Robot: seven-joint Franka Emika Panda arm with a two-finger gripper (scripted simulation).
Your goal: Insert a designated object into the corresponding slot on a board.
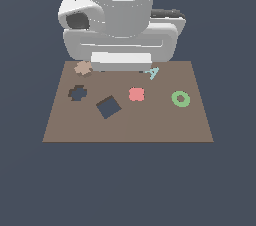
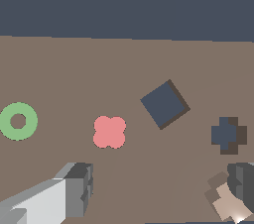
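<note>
The tan plus-shaped block (image 1: 83, 68) lies on the brown board (image 1: 165, 125) at its far corner on the exterior view's left. The dark cross-shaped slot (image 1: 77, 92) is just in front of it. In the wrist view the tan block (image 2: 224, 199) lies right beside one finger (image 2: 243, 181), partly cut off by the frame edge, with the slot (image 2: 228, 135) a short way beyond. My gripper (image 2: 161, 188) is open and empty, its fingers wide apart and low over the board. In the exterior view the hand (image 1: 120, 61) hangs over the board's far edge and hides the fingertips.
A larger dark square cutout (image 1: 108, 107) sits mid-board. A red-pink block (image 1: 136, 94) and a green ring (image 1: 180, 99) lie toward the exterior view's right. A small teal mark (image 1: 152, 73) shows near the far edge. The arm's white body looms behind.
</note>
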